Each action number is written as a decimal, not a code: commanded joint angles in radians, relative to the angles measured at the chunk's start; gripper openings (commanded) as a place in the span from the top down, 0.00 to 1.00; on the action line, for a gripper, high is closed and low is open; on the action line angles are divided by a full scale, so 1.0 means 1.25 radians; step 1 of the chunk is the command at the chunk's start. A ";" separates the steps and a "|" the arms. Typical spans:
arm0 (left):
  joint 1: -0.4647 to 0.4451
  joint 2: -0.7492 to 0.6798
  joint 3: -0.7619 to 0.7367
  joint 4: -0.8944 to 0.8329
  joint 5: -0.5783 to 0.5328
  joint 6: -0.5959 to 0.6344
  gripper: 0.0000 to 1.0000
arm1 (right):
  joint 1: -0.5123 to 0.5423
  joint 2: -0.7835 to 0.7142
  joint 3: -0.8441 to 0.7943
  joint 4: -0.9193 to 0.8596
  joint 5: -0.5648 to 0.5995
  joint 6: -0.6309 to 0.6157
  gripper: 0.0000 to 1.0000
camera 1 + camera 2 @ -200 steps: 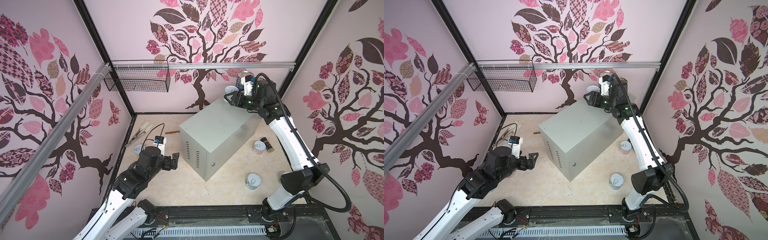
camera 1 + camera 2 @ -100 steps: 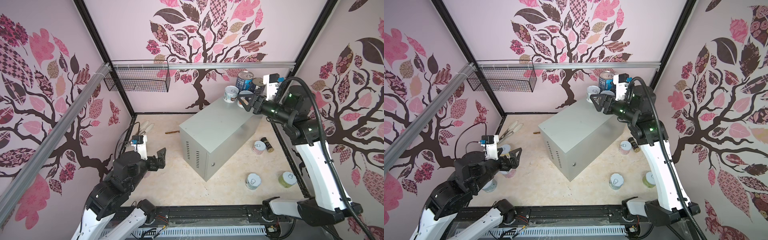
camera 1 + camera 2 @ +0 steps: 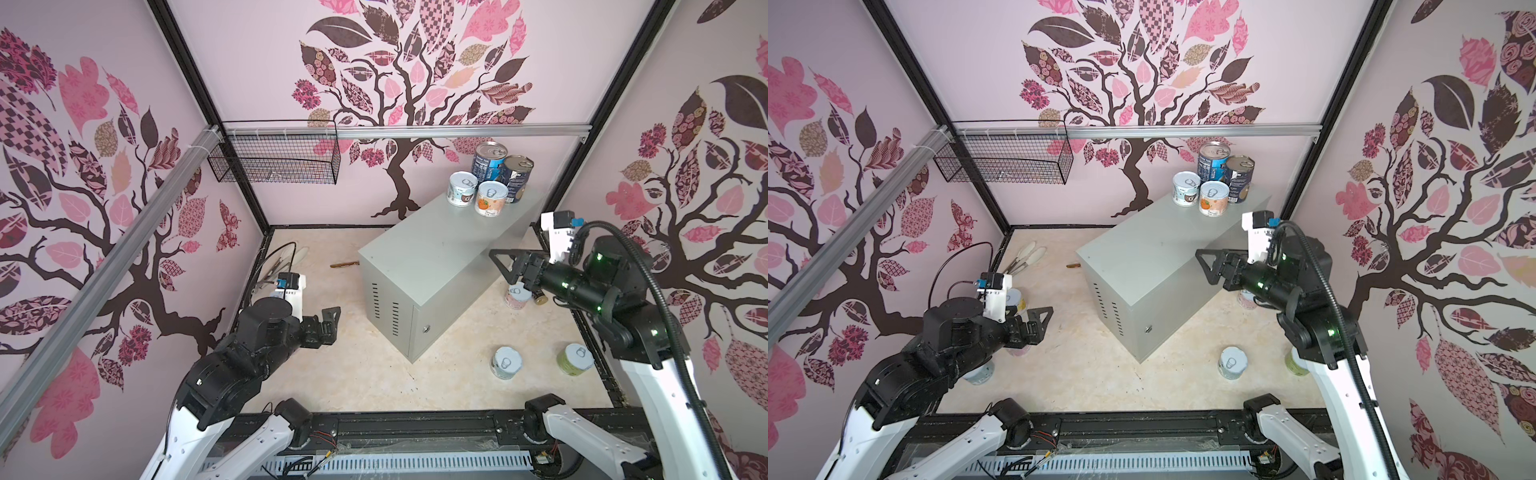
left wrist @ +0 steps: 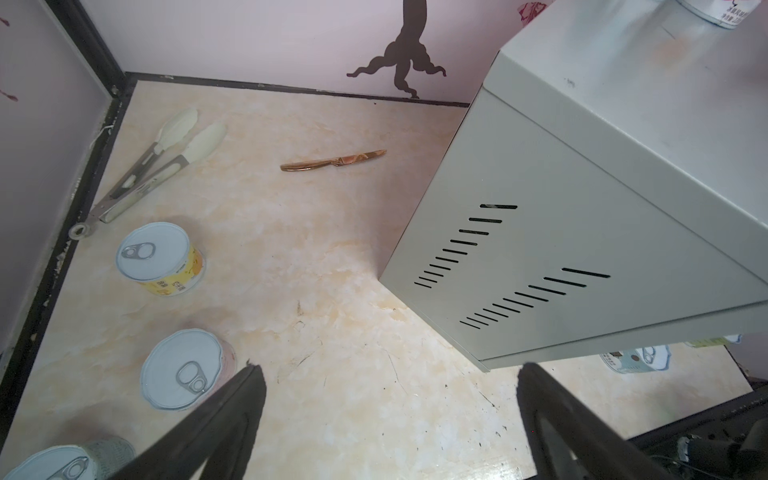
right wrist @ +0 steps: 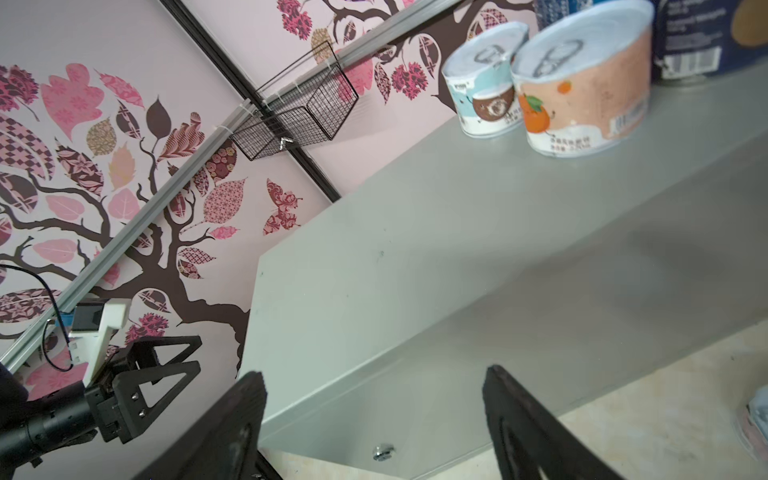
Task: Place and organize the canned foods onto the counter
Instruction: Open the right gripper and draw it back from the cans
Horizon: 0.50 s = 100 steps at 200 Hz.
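Four cans (image 3: 490,198) stand grouped on the counter (image 3: 432,253) in both top views, well ahead of the right gripper (image 3: 503,266); three cans (image 3: 506,362) sit on the floor (image 3: 374,374) below and behind it. Left wrist view: the left gripper (image 4: 390,370) is spread wide and empty, three more cans (image 4: 160,257) off to one side of its jaws. Right wrist view: jaws apart, holding nothing, the counter straight ahead. Six cans, I judge, remain to lift

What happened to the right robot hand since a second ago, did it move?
Yes. The right gripper backed away from the far corner of the cabinet, toward its near right edge.
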 commanded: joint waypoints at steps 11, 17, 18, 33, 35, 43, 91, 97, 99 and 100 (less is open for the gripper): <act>0.005 0.024 -0.057 0.036 0.032 -0.005 0.02 | 0.005 -0.073 -0.084 -0.075 0.106 -0.018 0.12; 0.005 0.027 -0.066 0.043 0.034 -0.003 0.02 | 0.005 -0.085 -0.103 -0.083 0.124 -0.022 0.11; 0.005 0.028 -0.068 0.044 0.035 -0.003 0.02 | 0.005 -0.087 -0.107 -0.085 0.127 -0.022 0.11; 0.005 0.035 -0.100 0.062 0.035 0.002 0.02 | 0.005 -0.118 -0.158 -0.098 0.170 -0.020 0.08; 0.005 0.037 -0.105 0.064 0.034 0.003 0.02 | 0.005 -0.122 -0.166 -0.099 0.173 -0.020 0.08; 0.005 0.039 -0.125 0.074 0.034 0.004 0.02 | 0.005 -0.138 -0.194 -0.098 0.190 -0.013 0.07; 0.004 0.026 -0.208 0.130 0.024 0.020 0.02 | 0.005 -0.199 -0.373 -0.052 0.263 0.032 0.02; 0.004 0.024 -0.213 0.133 0.023 0.020 0.02 | 0.005 -0.201 -0.392 -0.047 0.270 0.035 0.02; 0.005 0.022 -0.215 0.136 0.024 0.021 0.02 | 0.005 -0.201 -0.399 -0.047 0.271 0.036 0.01; 0.004 0.021 -0.215 0.137 0.024 0.021 0.02 | 0.005 -0.201 -0.403 -0.047 0.271 0.037 0.01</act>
